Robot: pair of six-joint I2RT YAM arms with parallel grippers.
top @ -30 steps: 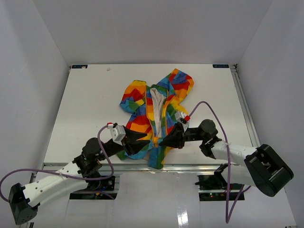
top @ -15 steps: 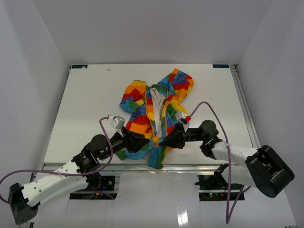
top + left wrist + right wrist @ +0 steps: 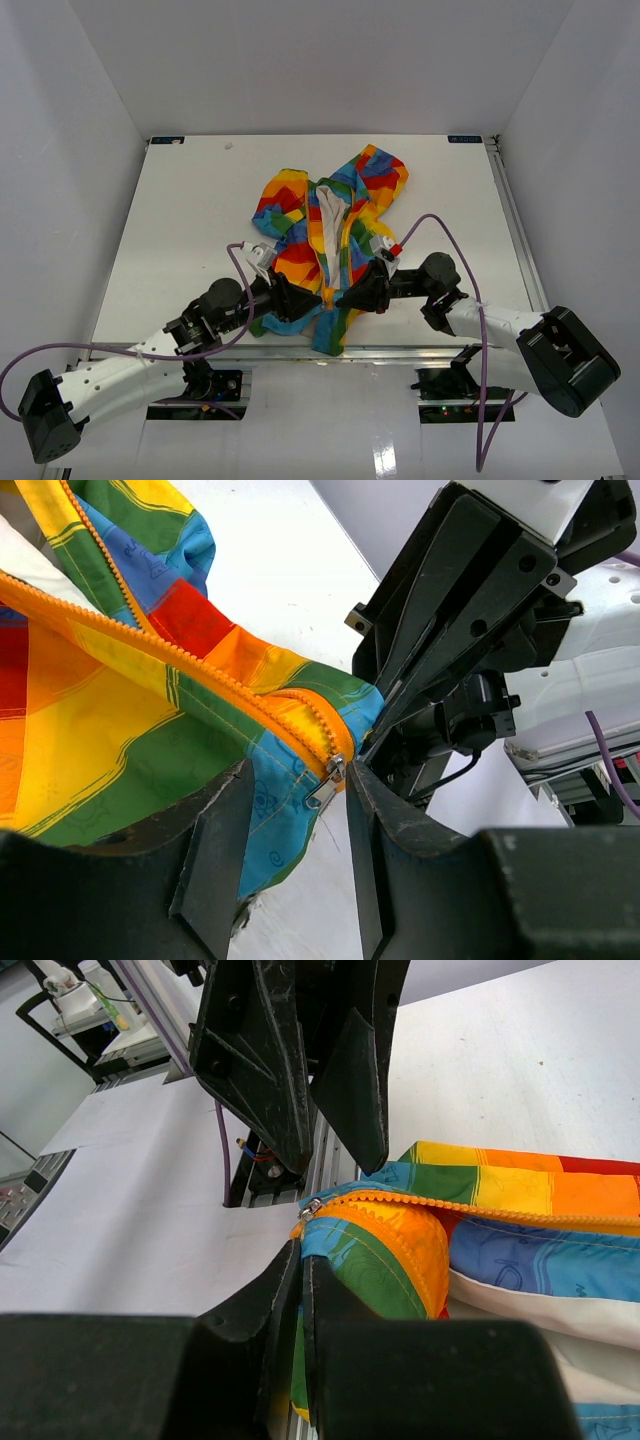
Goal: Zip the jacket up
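From the near left, the left arm (image 3: 130, 365) reached across the white bench (image 3: 180, 220) toward the jacket's lower hem. The left claw (image 3: 283, 297) stood open there. In the left wrist view its two black fingers (image 3: 215, 850) flanked the small metal zipper pull (image 3: 326, 785), which hung nearer one finger than the other. Whether the pull touched that finger could not be told.

The jacket (image 3: 330, 220) lay near the middle of the bench, hood toward the far side and hem held up off it toward the arms. Its rainbow panels were spread apart, showing the white lining (image 3: 325, 225). The orange-yellow zipper (image 3: 180, 660) was joined only at the bottom end, and its two rows of teeth parted above the slider.

Just right of the pull, the right claw (image 3: 347, 297) was closed on the jacket's bottom corner. In the right wrist view the blue and green fabric bunched against its tight fingers (image 3: 335, 1310). The two claws faced each other tip to tip, very near. The right arm (image 3: 480, 320) stretched in from the near right, with a purple cable (image 3: 440, 225) looping over it.
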